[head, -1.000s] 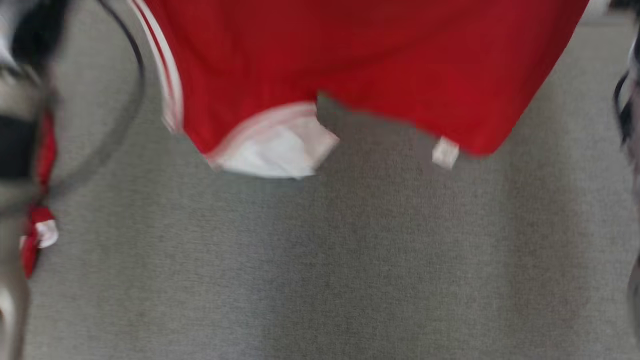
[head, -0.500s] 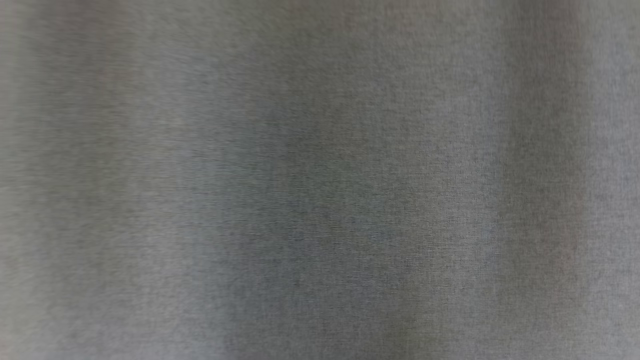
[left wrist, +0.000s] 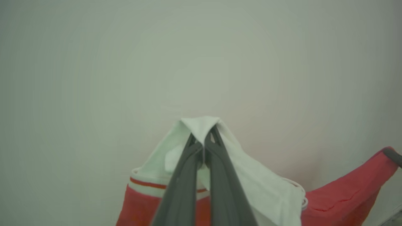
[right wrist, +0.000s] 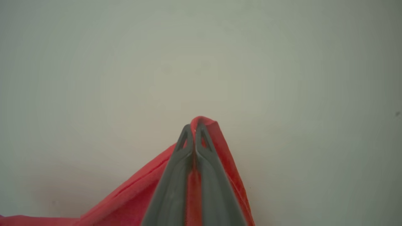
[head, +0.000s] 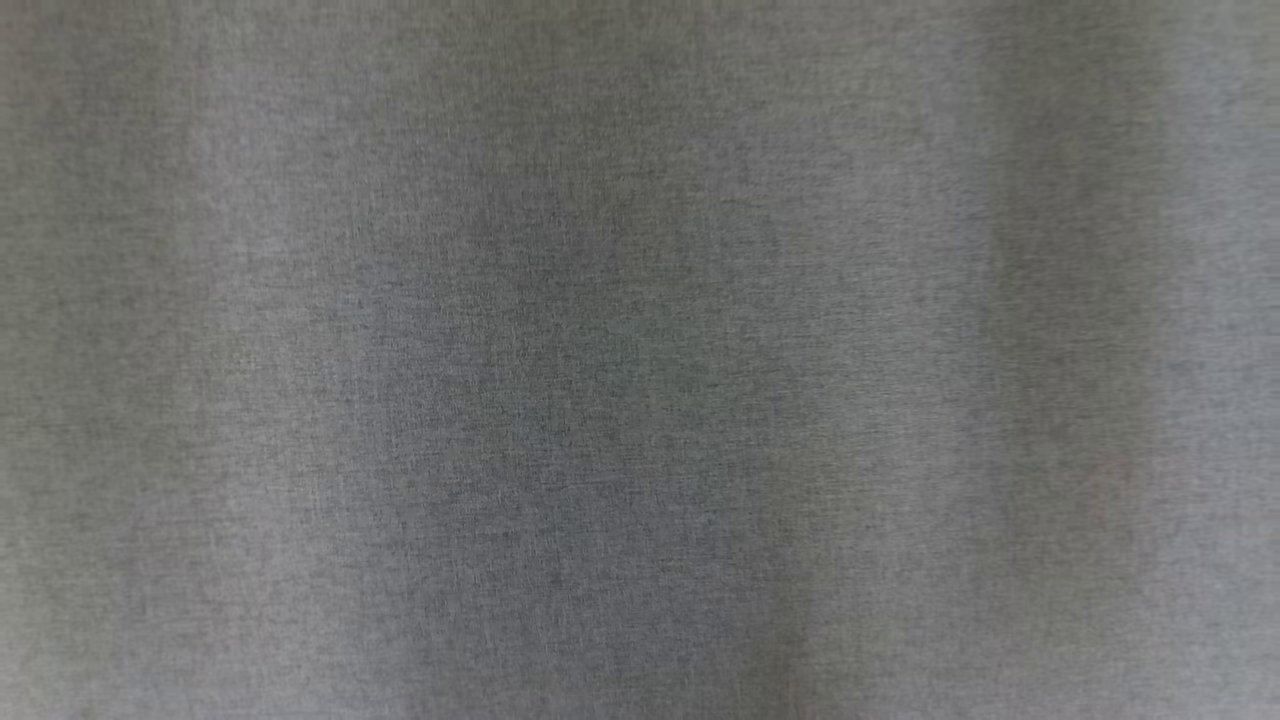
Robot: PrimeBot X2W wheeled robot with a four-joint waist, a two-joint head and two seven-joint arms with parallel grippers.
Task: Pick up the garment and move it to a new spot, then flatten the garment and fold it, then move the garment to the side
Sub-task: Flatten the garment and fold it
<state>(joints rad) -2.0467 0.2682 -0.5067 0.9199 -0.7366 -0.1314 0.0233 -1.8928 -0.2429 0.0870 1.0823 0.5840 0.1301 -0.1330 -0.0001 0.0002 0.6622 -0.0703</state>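
The garment [left wrist: 342, 201] is red cloth with white trim and a thin red stripe. In the left wrist view my left gripper [left wrist: 203, 141] is shut on a white corner of it, and the red body hangs away to the right below. In the right wrist view my right gripper [right wrist: 194, 131] is shut on a red edge of the garment [right wrist: 135, 201], whose cloth trails down to the left. Both pinched corners are held up against a plain pale surface.
The head view looks down on a grey woven surface [head: 640, 360], soft and blurred, with faint vertical shadow bands. A plain pale wall [left wrist: 125, 62] fills the background behind the left gripper and the wall [right wrist: 282, 78] also backs the right gripper.
A second ago the head view showed the red garment hanging across the top and an arm at the left. Since half a second ago it shows grey cloth alone.
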